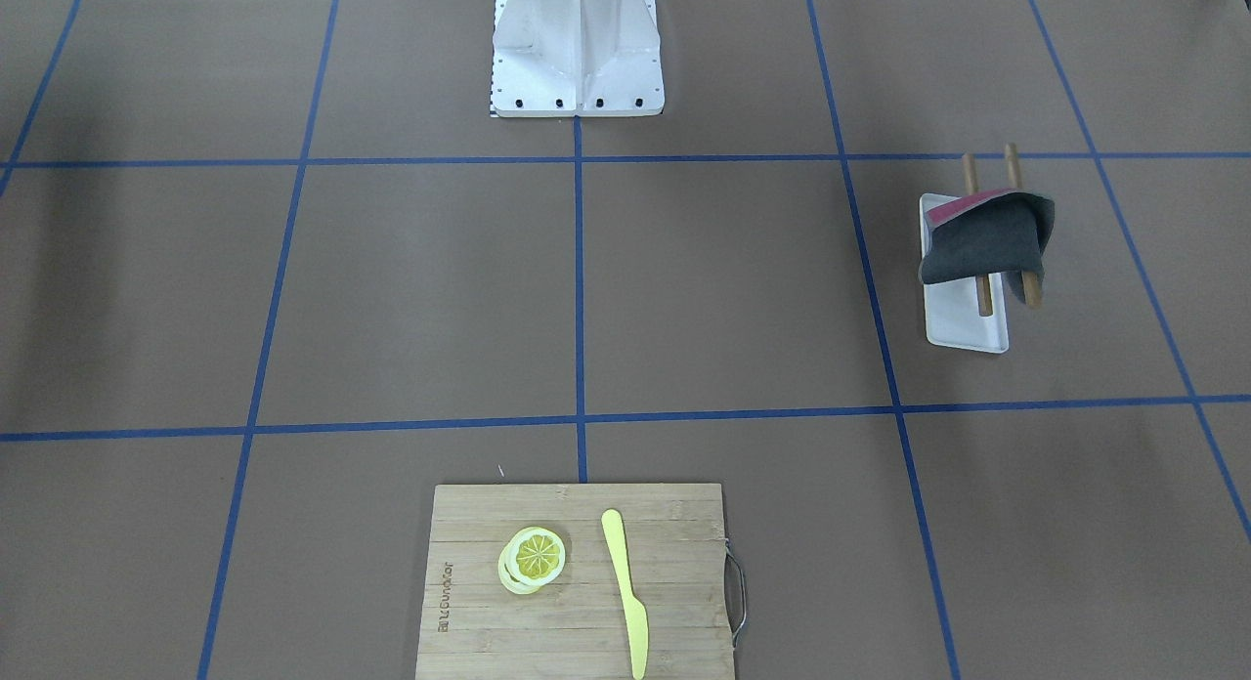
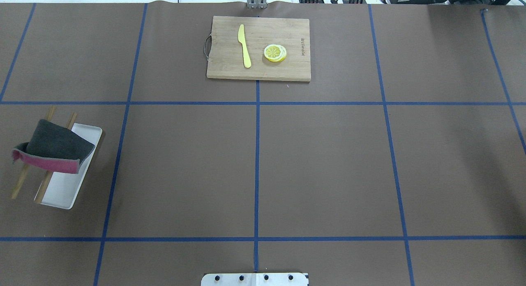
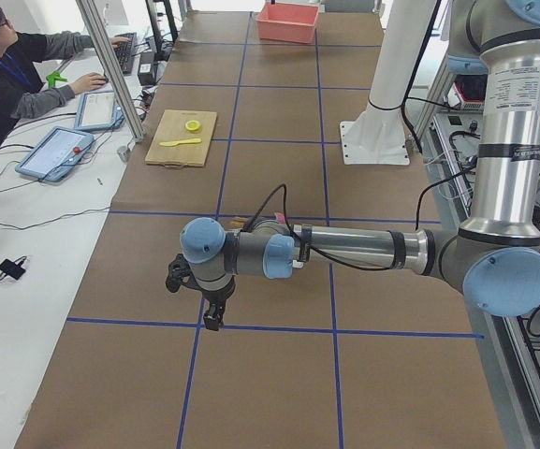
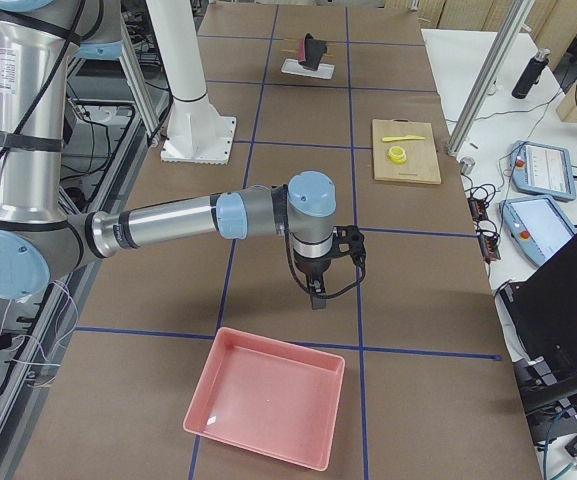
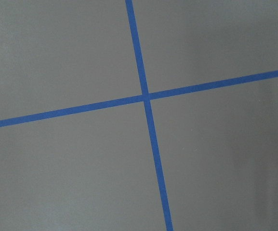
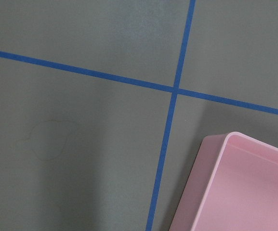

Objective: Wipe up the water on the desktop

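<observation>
Your left arm (image 3: 354, 251), right arm (image 4: 163, 227): silver tubes, pale-blue joint caps, black cables. White bolted pedestal (image 1: 577, 74), twelve o'clock front-facing.

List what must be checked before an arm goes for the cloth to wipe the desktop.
1. Cloth found, draped over two wooden sticks above the white tray: ok.
2. Water found on the desktop: cannot tell. The right wrist view shows only a faint outline.
3. Left gripper open: cannot tell, as it shows only in a side view.
4. Right gripper empty: ok.
5. Knife and lemon slices lie on the cutting board, apart from the cloth: ok.
</observation>
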You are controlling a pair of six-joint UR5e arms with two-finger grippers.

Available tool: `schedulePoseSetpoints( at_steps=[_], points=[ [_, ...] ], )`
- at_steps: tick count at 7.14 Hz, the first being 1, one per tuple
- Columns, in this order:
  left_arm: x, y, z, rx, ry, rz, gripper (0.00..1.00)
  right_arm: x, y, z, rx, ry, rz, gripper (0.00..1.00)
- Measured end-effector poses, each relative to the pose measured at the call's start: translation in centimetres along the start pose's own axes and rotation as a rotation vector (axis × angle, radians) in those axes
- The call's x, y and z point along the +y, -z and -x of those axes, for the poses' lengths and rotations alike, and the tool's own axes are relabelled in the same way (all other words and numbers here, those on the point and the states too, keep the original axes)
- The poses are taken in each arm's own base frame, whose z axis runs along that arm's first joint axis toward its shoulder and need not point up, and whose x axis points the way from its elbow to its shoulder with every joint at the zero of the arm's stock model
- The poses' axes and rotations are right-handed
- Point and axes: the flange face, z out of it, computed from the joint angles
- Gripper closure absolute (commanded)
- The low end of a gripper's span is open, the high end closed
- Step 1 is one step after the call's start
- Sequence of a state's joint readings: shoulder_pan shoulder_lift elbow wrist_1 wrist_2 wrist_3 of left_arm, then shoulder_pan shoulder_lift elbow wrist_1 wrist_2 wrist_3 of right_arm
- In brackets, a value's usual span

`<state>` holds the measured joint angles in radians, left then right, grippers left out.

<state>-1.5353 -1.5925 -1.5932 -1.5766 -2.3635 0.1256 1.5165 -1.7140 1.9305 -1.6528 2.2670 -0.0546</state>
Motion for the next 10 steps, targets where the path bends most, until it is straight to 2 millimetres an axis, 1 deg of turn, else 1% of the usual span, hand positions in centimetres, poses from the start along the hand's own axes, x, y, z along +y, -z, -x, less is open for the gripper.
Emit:
schedulePoseSetpoints(
  at_steps=[2, 3, 5, 6, 7, 8, 9, 10],
  points=[
    [-1.0, 0.9, -0.8, -0.006, -0.045, -0.048, 0.01, 0.2, -0.1, -0.1, -0.004, -0.003, 0.004, 0.0],
    [-1.9, 1.6, -1.4, -0.008, -0.08, -0.085, 0.01, 0.2, -0.1, 0.1, -0.01, -0.001, 0.001, 0.0],
    [-5.3, 4.2, -3.7, -0.016, -0.146, -0.151, 0.01, 0.0, 0.1, 0.3, -0.024, 0.003, -0.003, 0.0],
    [-6.7, 5.5, -4.7, -0.019, -0.172, -0.177, 0.01, -0.2, 0.3, 0.5, -0.025, 0.009, -0.009, 0.0],
    [-7.5, 6.4, -5.6, -0.021, -0.194, -0.2, 0.01, -0.4, 0.5, 0.7, -0.027, 0.018, -0.02, 0.0],
    [-7.8, 6.9, -6.1, -0.023, -0.209, -0.226, 0.01, -0.7, 0.6, 1.0, -0.033, 0.031, -0.034, 0.0],
    [-7.7, 7.0, -6.6, -0.019, -0.199, -0.253, 0.01, -0.9, 0.7, 1.4, -0.047, 0.04, -0.042, 0.0],
    [-7.1, 5.7, -7.7, 0.001, -0.161, -0.271, 0.01, -1.3, 0.7, 2.1, -0.066, 0.034, -0.046, 0.0]
  ],
)
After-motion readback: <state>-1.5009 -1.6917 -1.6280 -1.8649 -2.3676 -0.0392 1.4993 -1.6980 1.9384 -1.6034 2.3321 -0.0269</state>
